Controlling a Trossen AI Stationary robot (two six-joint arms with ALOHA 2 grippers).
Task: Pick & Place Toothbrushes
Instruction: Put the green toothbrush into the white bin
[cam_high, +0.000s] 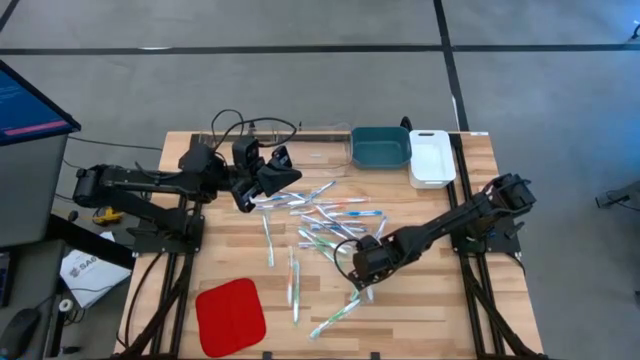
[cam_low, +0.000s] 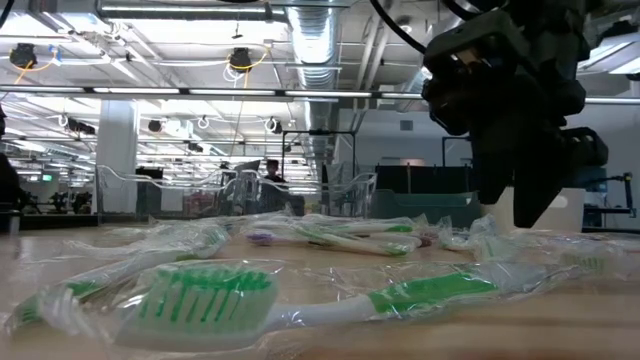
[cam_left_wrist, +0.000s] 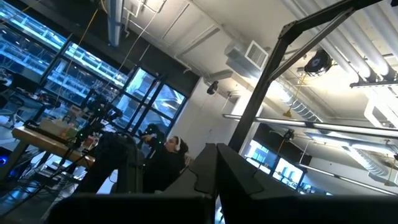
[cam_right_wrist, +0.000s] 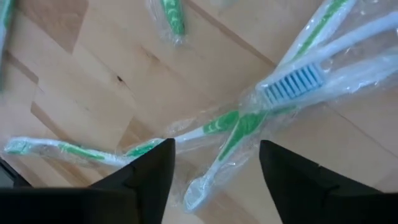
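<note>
Several wrapped toothbrushes (cam_high: 320, 225) lie scattered flat on the wooden table, green, blue and pink. My right gripper (cam_high: 362, 272) points steeply down over the near part of the pile, open. In the right wrist view its gripper (cam_right_wrist: 214, 180) has a finger on either side of a green toothbrush (cam_right_wrist: 233, 134), which crosses a second green one (cam_right_wrist: 74, 151); a blue-bristled one (cam_right_wrist: 292, 84) lies just beyond. In the low view that gripper (cam_low: 525, 205) hangs just above the table, behind a green toothbrush (cam_low: 300, 300). My left gripper (cam_high: 285, 172) is raised at the far left, shut and empty, pointing upward (cam_left_wrist: 214, 186).
A teal bin (cam_high: 380, 147), a white bin (cam_high: 432, 158) and a clear bin (cam_high: 320, 140) stand along the table's far edge. A flat red pad (cam_high: 230, 315) lies at the near left. Bare wood shows at the table's near right.
</note>
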